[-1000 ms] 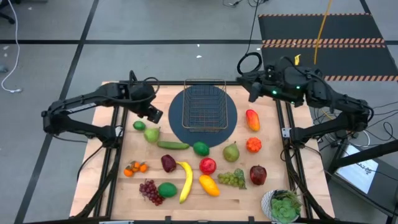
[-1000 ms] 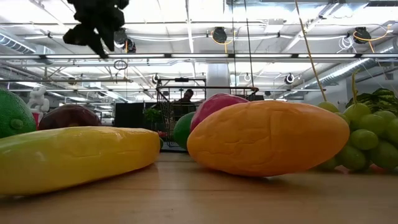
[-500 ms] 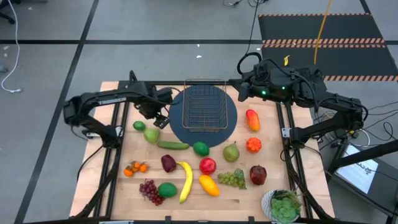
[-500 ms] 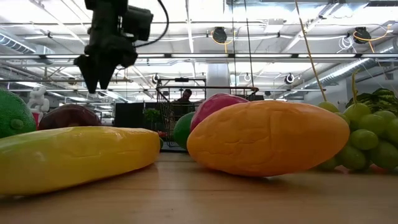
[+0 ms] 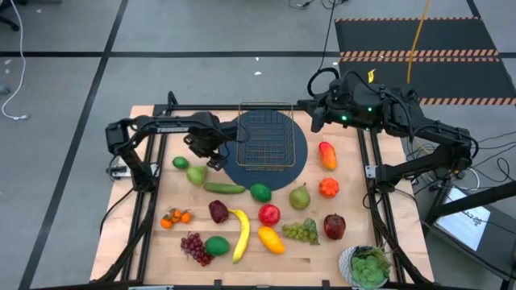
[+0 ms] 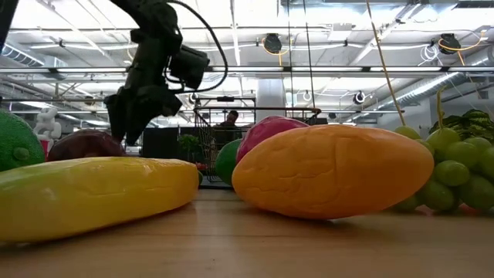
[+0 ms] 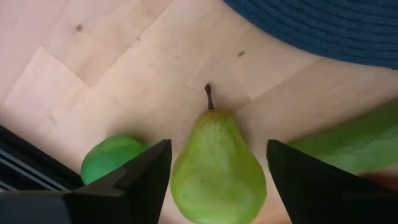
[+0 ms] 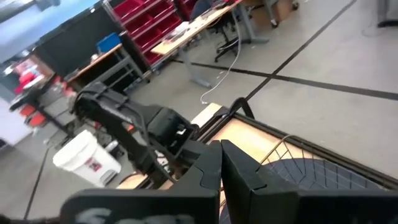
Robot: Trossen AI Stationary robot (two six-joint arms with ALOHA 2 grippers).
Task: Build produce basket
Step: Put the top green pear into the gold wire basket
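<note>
The wire basket (image 5: 266, 137) stands on a round dark-blue mat (image 5: 297, 165) at the table's far middle. The produce lies spread over the wooden table in front of it. My left gripper (image 5: 211, 159) points down, open, just above a green pear (image 7: 217, 174). Its fingers stand on either side of the pear's wide half without touching it. A lime (image 7: 112, 158) and a cucumber (image 7: 357, 140) lie beside the pear. In the low view my left gripper (image 6: 123, 127) hangs above the banana (image 6: 89, 193). My right gripper (image 8: 219, 168) is shut and held high at the far right (image 5: 311, 114).
Nearer the front lie a banana (image 5: 240, 234), mango (image 5: 271, 239), red apples (image 5: 269, 214), green grapes (image 5: 301, 232), purple grapes (image 5: 194, 247) and small oranges (image 5: 175, 217). A potted plant (image 5: 368, 267) stands at the near right corner. Bare wood lies left of the lime (image 5: 181, 163).
My left gripper has come down and moved toward the table's right, tipping from a slant to point nearly straight down over the pear. Nothing on the table has moved.
</note>
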